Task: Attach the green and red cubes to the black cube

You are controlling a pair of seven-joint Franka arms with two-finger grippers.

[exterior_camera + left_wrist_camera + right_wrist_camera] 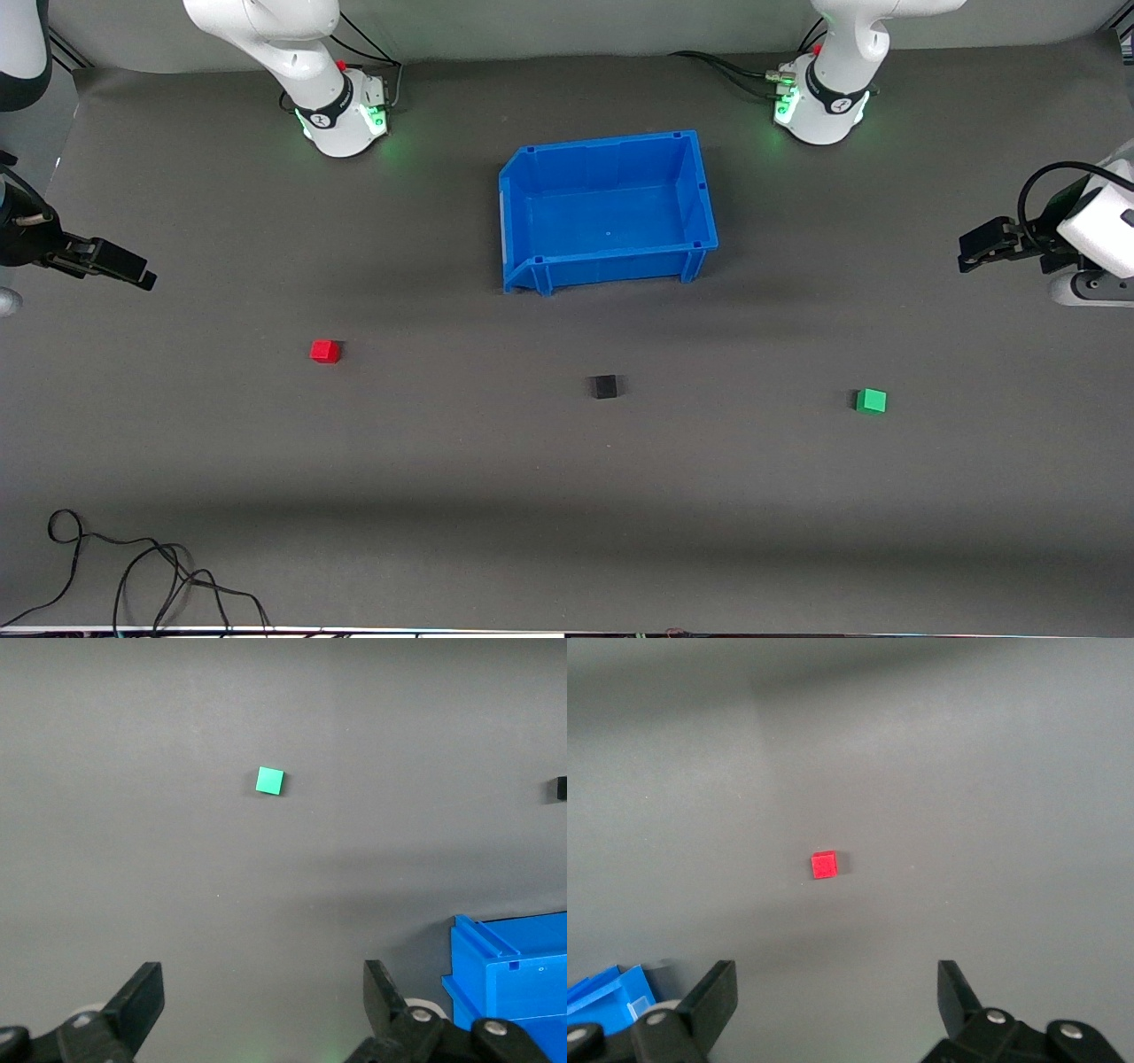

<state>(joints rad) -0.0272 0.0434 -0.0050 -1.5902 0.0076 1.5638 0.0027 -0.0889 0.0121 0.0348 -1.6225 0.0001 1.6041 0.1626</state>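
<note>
Left gripper (257, 1001): spread wide, holding nothing, high at the frame's right edge.
Right gripper (833, 997): spread wide, holding nothing, at the left edge.
Green cube (871, 400): lower right; likely light, rigid; pinch two flat faces.
Red cube (325, 351): left of centre; same judgement.
Black cube (604, 386): centre, below the blue bin (691, 190), well apart from both cubes.

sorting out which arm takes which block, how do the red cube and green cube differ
Colour: the red cube is red, the green cube green. Place: the red cube lies toward the right arm's end of the table, the green cube toward the left arm's end, with the black cube between them. The green cube lies slightly nearer the front camera than the red cube. Both look the same size, rest flat on the table and are untouched.
</note>
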